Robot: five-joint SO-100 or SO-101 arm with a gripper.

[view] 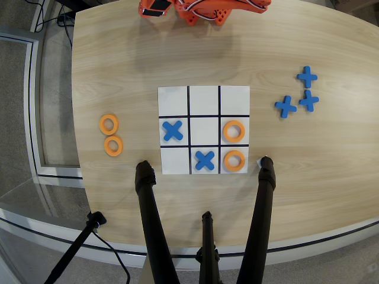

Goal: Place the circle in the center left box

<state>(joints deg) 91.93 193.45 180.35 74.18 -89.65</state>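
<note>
Lying flat in the center right box [234, 131], the circle [234, 131] is on the grid's right column in the overhead view. My arm [204, 8] sits folded at the tabletop [118, 65] far edge; my pincer's opening I cannot tell, touching nothing visible.

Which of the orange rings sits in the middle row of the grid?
The ring in the middle row's right-hand cell. Another ring lies just below it, and two more lie off the grid, left.

Table [118, 71] pale wood grain, matt; grid sheet [204, 97] smooth white; circle [234, 131] matt orange.
</note>
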